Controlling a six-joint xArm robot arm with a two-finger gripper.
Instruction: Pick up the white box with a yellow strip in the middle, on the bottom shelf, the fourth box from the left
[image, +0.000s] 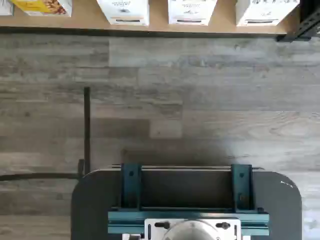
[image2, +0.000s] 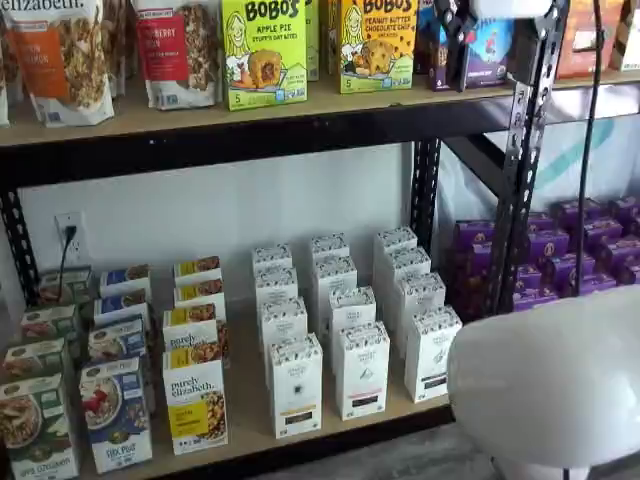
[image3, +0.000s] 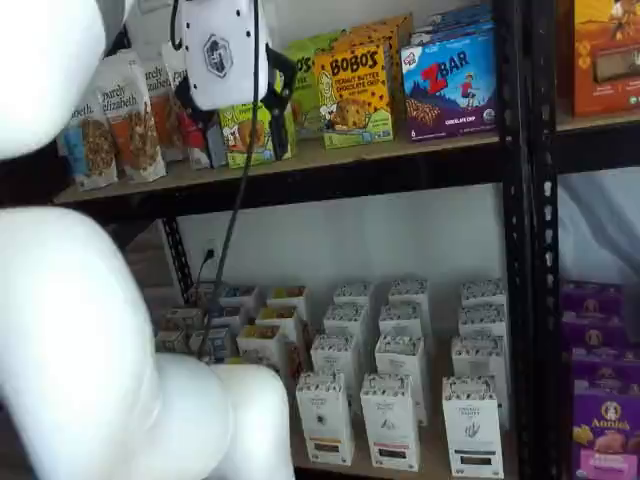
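Note:
The white box (image2: 296, 385) with a yellowish-tan strip stands at the front of the bottom shelf (image2: 243, 405), right of a granola box. It also shows in a shelf view (image3: 323, 415) and in the wrist view (image: 123, 11), seen from above on the shelf board (image: 90, 21). Like white cartons with dark strips stand to its right (image2: 362, 370) and in rows behind it. My gripper (image3: 242, 125) hangs high in front of the upper shelf, far above the white box. Its white body and two black fingers (image3: 281, 100) show a gap, with nothing held.
Oat and granola boxes (image2: 195, 405) fill the shelf's left part. Purple boxes (image2: 575, 250) fill the neighbouring bay. Black perforated uprights (image2: 525, 150) stand right of the cartons. The arm's white links (image2: 550, 380) cover part of both shelf views. A dark mount with teal brackets (image: 186, 200) sits over grey plank floor.

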